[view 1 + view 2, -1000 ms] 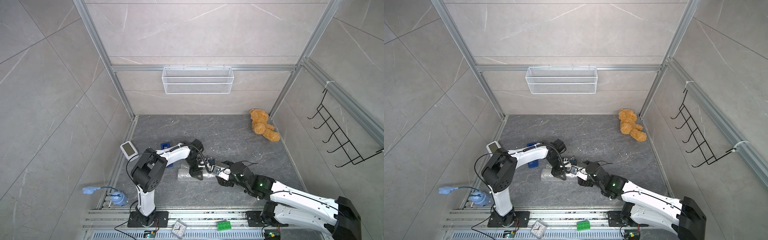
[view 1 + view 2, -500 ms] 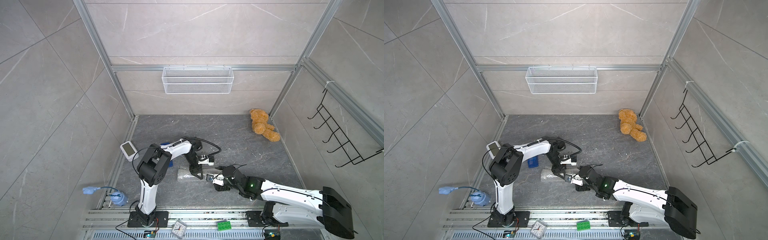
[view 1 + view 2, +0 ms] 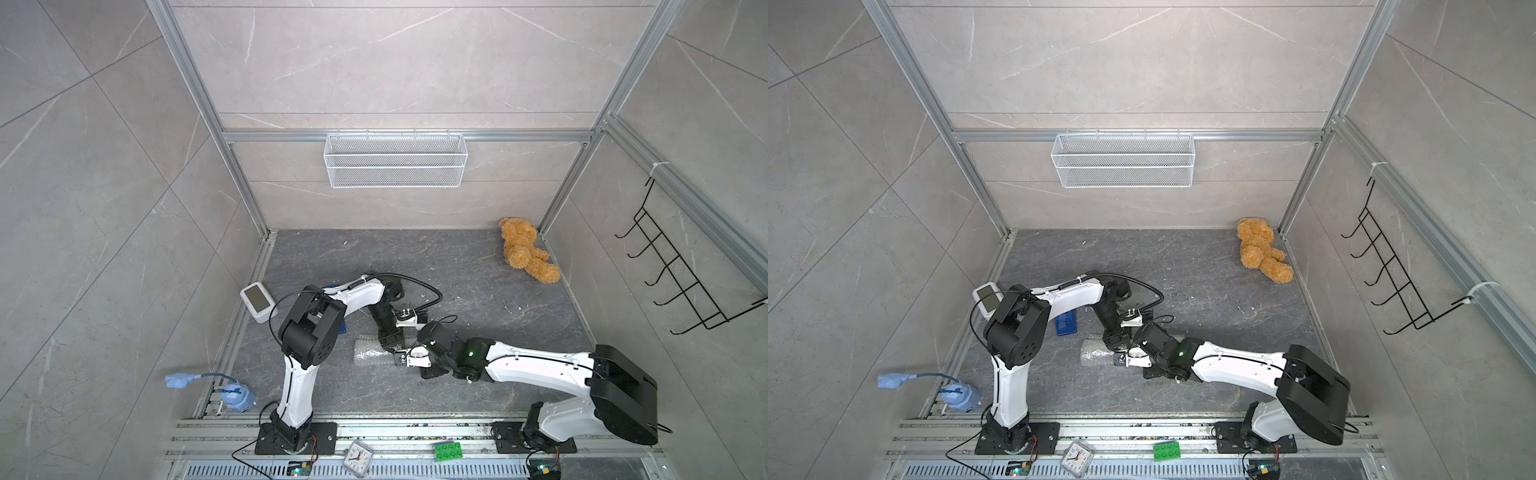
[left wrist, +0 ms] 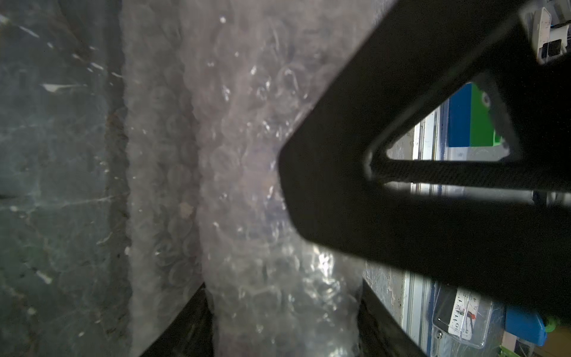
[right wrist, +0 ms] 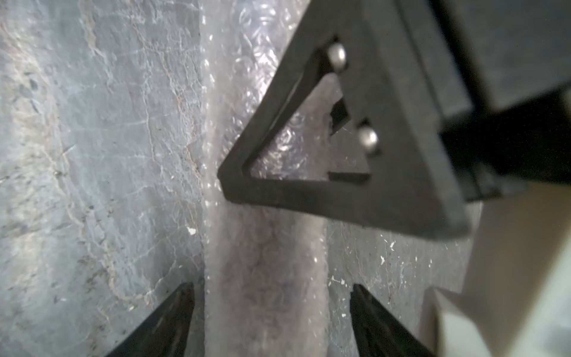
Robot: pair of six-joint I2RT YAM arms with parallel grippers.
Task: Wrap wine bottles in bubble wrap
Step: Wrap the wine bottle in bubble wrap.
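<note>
1. Left arm: in both top views the upper link rises from its base. The white forearm then runs level over the dark grey stone-patterned floor (image 3: 457,266), and the wrist bends steeply down. This sets the left gripper (image 3: 390,344) on top of the roll of clear plastic bubble wrap (image 3: 368,353).
2. Left gripper state: in the left wrist view the black fingers (image 4: 191,327) stand one on each side of the roll. The wrap fills the gap between them and touches both, so the jaws are clamped on the roll.
3. Right arm: it reaches low and almost level across the floor from its base. The right gripper (image 3: 400,358) meets the roll just beside the left gripper.
4. Right gripper state: in the right wrist view the fingers (image 5: 377,324) are spread and straddle the roll. One finger lies close to the wrap, and bare floor shows between the wrap and the other finger.
5. Roll position: it lies flat on the floor, passes between both finger pairs and extends beyond the fingertips. One triangular finger of the left gripper crosses over it ahead of the right fingertips.
6. Small glass wine bottle: it cannot be made out as such. Only a dark purplish tint shows through the layers between the right fingers.
</note>
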